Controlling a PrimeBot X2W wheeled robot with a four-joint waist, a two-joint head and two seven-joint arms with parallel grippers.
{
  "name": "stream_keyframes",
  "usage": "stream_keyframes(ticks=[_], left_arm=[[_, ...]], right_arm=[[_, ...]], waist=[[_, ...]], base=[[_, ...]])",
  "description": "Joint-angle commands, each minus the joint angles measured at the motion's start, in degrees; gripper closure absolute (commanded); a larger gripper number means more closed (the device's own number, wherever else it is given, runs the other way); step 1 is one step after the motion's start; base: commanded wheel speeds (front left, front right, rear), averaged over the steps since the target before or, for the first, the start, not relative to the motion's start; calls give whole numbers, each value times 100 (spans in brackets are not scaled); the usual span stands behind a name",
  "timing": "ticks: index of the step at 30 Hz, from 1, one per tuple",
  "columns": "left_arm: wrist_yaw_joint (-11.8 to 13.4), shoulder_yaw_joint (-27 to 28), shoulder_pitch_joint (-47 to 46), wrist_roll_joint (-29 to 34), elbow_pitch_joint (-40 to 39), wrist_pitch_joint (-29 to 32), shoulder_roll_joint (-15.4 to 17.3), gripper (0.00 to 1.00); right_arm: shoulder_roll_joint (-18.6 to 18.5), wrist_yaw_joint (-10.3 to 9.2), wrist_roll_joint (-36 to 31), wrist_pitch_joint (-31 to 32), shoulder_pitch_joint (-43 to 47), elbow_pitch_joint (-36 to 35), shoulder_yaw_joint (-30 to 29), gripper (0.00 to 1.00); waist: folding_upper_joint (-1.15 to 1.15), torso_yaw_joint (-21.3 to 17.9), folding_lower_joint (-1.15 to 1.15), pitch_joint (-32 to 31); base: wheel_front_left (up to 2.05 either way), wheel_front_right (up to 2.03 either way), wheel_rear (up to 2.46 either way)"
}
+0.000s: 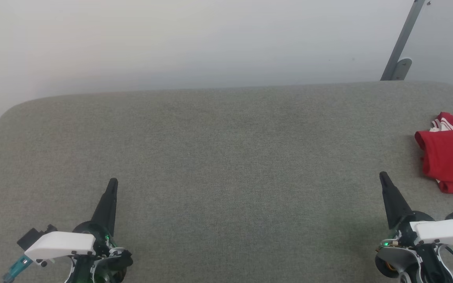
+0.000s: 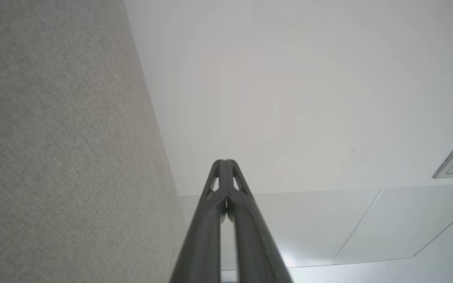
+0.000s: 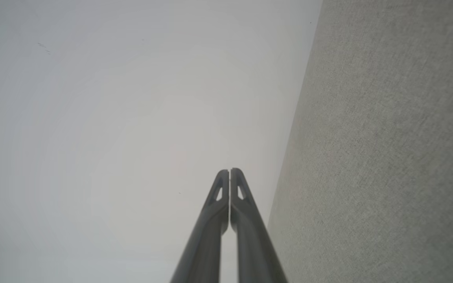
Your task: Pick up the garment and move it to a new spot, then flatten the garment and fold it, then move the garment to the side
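1. Surface: grey fabric table (image 1: 226,157) w/ rounded far corners. White wall (image 1: 171,39) behind it, grey metal strut (image 1: 401,43) top R.
2. Garment (image 1: 452,157): red w/ white striped trim, folded over at table's R edge, partly cut by frame. No print seen.
3. R gripper (image 1: 383,175): fingers pressed together, empty. It's near the garment, on its L and robot side, not touching.
4. L gripper (image 1: 112,182): fingers together, empty, well apart from the garment.
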Motion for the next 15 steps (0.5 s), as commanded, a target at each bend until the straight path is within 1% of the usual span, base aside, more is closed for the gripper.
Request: stream_keyframes(ticks=[1, 15], left_arm=[[-16, -2, -62, -18, -2, 18, -15, 100], [-16, -2, -62, -18, -2, 17, -15, 100]], right_arm=[[21, 0, 22, 12, -28, -18, -6, 100], [21, 0, 22, 12, -28, -18, -5, 100]], waist=[[0, 0, 0, 0], [0, 0, 0, 0]], base=[[0, 0, 0], [0, 0, 0]])
